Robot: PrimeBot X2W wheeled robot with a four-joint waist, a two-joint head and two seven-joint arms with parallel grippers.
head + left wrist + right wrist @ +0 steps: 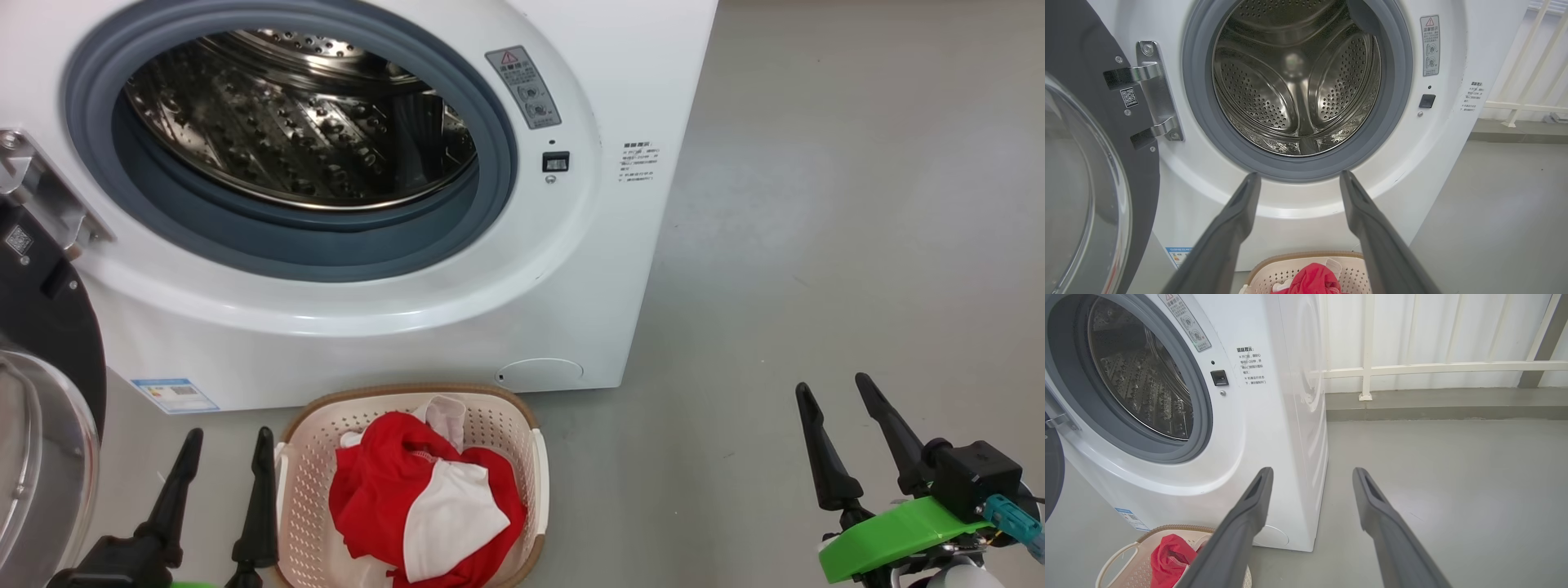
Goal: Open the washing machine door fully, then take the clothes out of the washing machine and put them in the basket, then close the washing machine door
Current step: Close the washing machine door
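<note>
Near the empty drum (302, 122), the clothes (392, 490) are lying in the basket (408, 391). Both jaws are gaping wide, gripping nothing; the washing machine door (45, 327) is awaiting closing.

- left gripper (230, 431): two-fingered, long, tapered, matte black
- right gripper (833, 381): likewise black; bright green wrist shell (894, 535), square black box (976, 480), teal connector (1011, 516) at base

Bright even light, soft shadows, sharp focus
</note>
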